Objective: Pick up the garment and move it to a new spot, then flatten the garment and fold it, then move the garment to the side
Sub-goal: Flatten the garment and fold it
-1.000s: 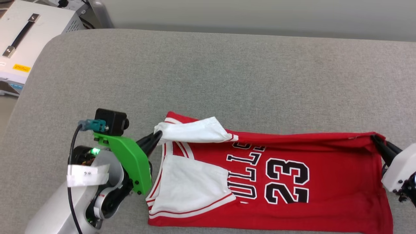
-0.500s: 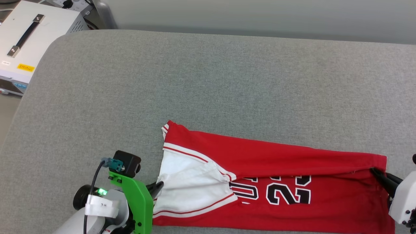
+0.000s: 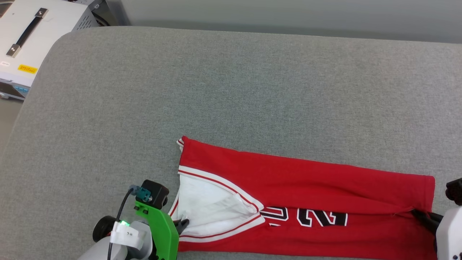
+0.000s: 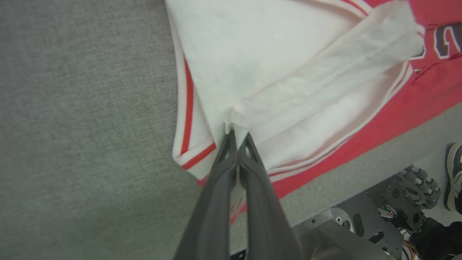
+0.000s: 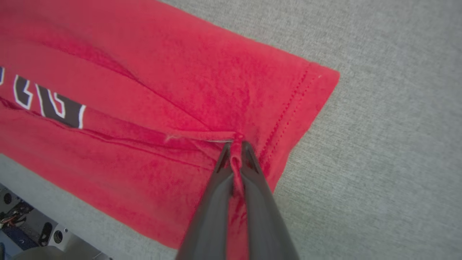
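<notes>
Both grippers have drawn the garment's (image 3: 306,187) far long edge toward me, so a red layer now covers most of the print and only the lower halves of the black numerals show. The left gripper (image 3: 183,223) is clenched on a corner of the white sleeve (image 3: 205,206). In the left wrist view, its fingertips (image 4: 231,139) pinch a small tuck of white cloth. The right gripper (image 3: 420,215) is clamped on a nip of the red hem, as the right wrist view (image 5: 235,144) shows.

I judge the two grips at opposite ends are there to keep the folded edge taut and straight as it is laid over. The garment lies on the grey padded surface (image 3: 231,90), toward its near edge.

No container holds the garment. A white case (image 3: 25,29) with a black handle sits past the far left corner, closed, its contents not visible.
</notes>
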